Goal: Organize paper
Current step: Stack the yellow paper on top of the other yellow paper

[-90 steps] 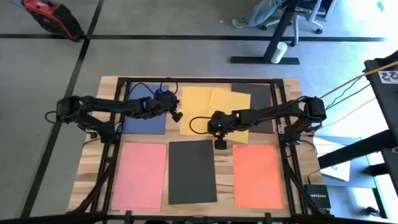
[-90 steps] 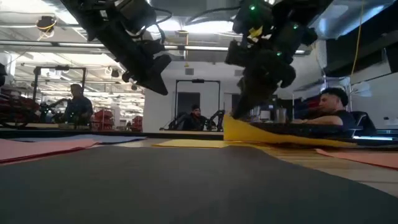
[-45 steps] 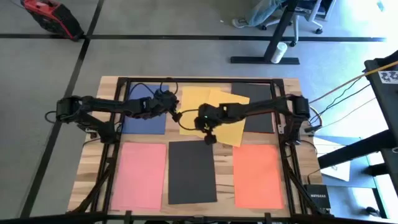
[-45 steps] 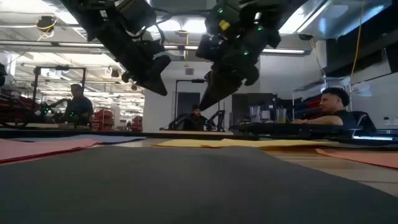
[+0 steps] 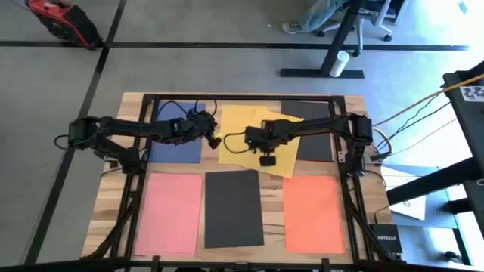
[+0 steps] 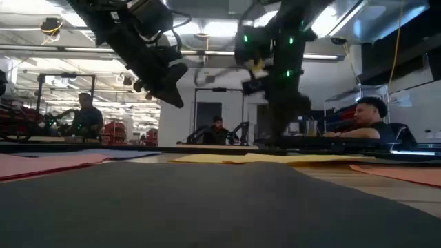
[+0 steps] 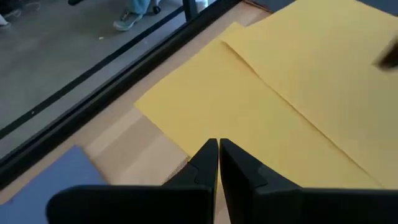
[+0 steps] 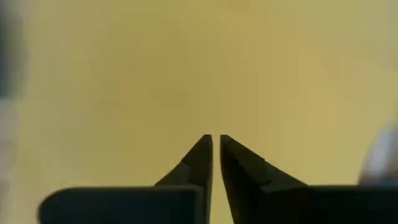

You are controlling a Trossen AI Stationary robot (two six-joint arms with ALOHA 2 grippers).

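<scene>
The only readable brand or writing is "NETGEAR" on the black box at the lower right of the high view; a white tag with dark marks [image 5: 473, 92] at the right edge of the high view is too small to read.

Paper layout, high view. Upper row on the wooden table [image 5: 272, 189]: blue sheet [image 5: 175, 143] upper left of centre; two yellow sheets at centre, the lower yellow sheet [image 5: 236, 136] lying square, the upper yellow sheet [image 5: 286, 147] overlapping it and skewed clockwise; a dark grey sheet [image 5: 314, 132] at upper right, partly covered by the skewed yellow one and crossed by the right arm. Lower row: pink sheet [image 5: 170, 213] lower left, black sheet [image 5: 234, 208] lower centre, orange sheet [image 5: 312, 213] lower right. These three lie apart from one another.

Left gripper [image 5: 215, 140]: at the gap between the blue sheet and the left edge of the yellow pair; left wrist view shows its fingers [image 7: 205, 163] pressed together, nothing between them. The low view shows it raised off the table.

Right gripper [image 5: 267, 159]: over the yellow pair, near centre frame. Right wrist view shows fingers [image 8: 200, 160] together, nothing gripped, only yellow behind.

Surroundings: black metal frame [image 5: 242, 97] rims the table. Floor: red machine [image 5: 64, 21] upper left, white cup [image 5: 341, 62] by a desk leg upper right. Low view: seated people beyond the table, one at left [image 6: 85, 116], one at right [image 6: 368, 120].
</scene>
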